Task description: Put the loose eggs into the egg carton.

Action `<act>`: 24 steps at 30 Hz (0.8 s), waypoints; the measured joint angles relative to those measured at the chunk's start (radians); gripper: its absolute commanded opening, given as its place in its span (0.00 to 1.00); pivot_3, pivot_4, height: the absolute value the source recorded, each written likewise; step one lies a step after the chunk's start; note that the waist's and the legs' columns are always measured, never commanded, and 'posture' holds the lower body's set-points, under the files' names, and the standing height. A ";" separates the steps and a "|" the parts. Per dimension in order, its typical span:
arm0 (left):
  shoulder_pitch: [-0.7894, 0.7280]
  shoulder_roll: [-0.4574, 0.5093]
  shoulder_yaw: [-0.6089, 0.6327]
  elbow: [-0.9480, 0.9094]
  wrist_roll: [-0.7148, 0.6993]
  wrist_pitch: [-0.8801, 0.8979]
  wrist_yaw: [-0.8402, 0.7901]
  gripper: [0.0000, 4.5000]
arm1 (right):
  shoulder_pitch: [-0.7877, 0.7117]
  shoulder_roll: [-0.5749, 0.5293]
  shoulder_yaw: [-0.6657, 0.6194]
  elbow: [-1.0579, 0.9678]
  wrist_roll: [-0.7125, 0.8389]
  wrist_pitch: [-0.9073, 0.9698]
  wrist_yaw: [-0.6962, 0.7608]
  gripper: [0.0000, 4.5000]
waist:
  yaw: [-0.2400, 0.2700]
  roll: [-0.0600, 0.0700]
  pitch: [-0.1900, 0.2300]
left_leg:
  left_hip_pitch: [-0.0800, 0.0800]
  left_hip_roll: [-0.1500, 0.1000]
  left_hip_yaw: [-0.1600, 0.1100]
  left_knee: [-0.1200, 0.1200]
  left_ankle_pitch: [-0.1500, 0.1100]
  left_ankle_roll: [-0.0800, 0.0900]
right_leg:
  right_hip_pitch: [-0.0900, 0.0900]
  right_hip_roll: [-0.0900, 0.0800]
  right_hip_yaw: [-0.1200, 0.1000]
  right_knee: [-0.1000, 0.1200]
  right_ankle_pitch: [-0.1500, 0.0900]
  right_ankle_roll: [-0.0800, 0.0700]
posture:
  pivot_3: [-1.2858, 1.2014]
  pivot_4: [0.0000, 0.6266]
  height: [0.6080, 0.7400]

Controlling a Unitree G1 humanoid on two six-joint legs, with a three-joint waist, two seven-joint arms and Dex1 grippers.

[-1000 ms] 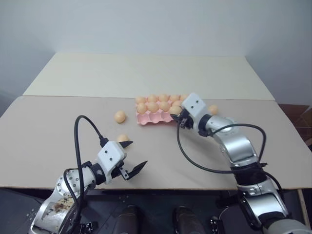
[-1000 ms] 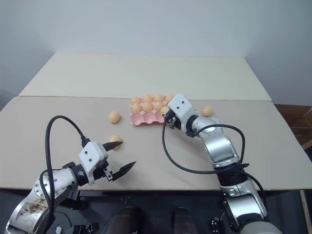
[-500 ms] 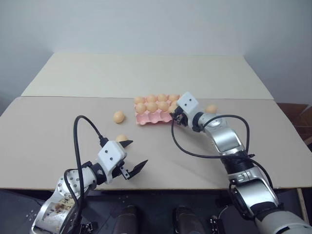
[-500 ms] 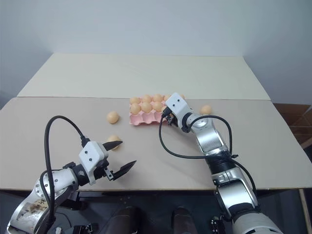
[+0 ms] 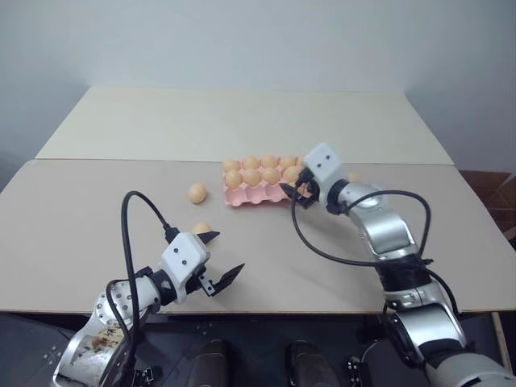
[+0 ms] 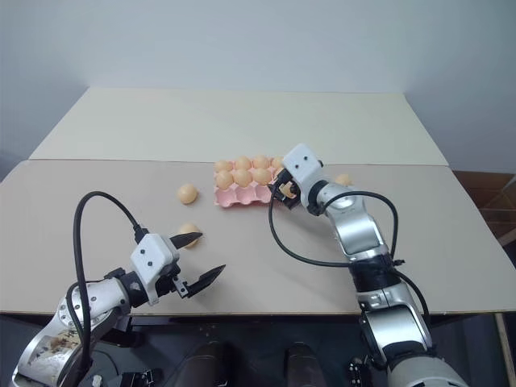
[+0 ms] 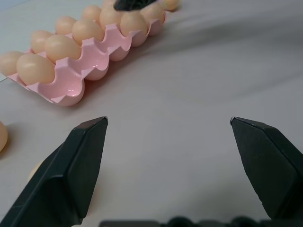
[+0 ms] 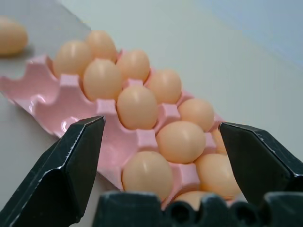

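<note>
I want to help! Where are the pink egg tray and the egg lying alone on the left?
egg tray (image 5: 244,197), left eye view, empty front cup.
lone egg (image 5: 197,193), left eye view, its middle.

Silver jointed arms are carrying white wrist housings, looping black cables and black tapered fingers (image 5: 230,276) on both grippers.

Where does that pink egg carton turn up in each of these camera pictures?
Left eye view: egg carton mid-table, just left of the right tool.
Right eye view: carton at centre, likewise.
Left wrist view: carton upper left, beyond the left tool.
Right wrist view: carton close ahead.
Shared landmark: its front row of empty cups.
</note>
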 measured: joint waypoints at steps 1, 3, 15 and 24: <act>0.001 0.000 0.000 -0.001 0.000 0.000 0.000 1.00 | 0.039 -0.006 -0.021 -0.066 0.018 0.020 0.000 0.99 | 0.001 0.000 0.000 | -0.001 0.000 0.000 0.000 0.000 0.000 | 0.000 0.000 0.000 0.000 0.000 0.000 | 0.52 0.24 1.00; 0.004 -0.003 0.001 -0.003 -0.001 0.000 0.001 1.00 | 0.137 -0.018 -0.060 -0.184 0.050 0.064 -0.004 0.99 | 0.002 0.000 0.000 | -0.001 0.000 0.000 0.000 0.000 0.000 | -0.001 -0.001 0.000 0.000 0.000 0.000 | 0.52 0.24 1.00; -0.013 -0.017 -0.015 0.007 -0.003 -0.004 -0.020 1.00 | 0.740 0.180 -0.159 -0.632 0.113 0.044 -0.227 0.99 | -0.004 0.000 0.000 | -0.004 0.000 0.002 0.000 0.000 0.000 | -0.007 0.000 0.003 0.001 0.000 0.000 | 0.52 0.24 1.00; -0.137 -0.015 -0.111 0.074 -0.005 -0.024 -0.106 1.00 | 0.948 0.216 -0.147 -0.647 0.096 -0.085 -0.284 0.99 | -0.006 0.000 0.000 | -0.003 0.002 0.002 0.000 0.000 0.000 | -0.008 0.001 0.003 0.002 -0.006 0.002 | 0.52 0.24 1.00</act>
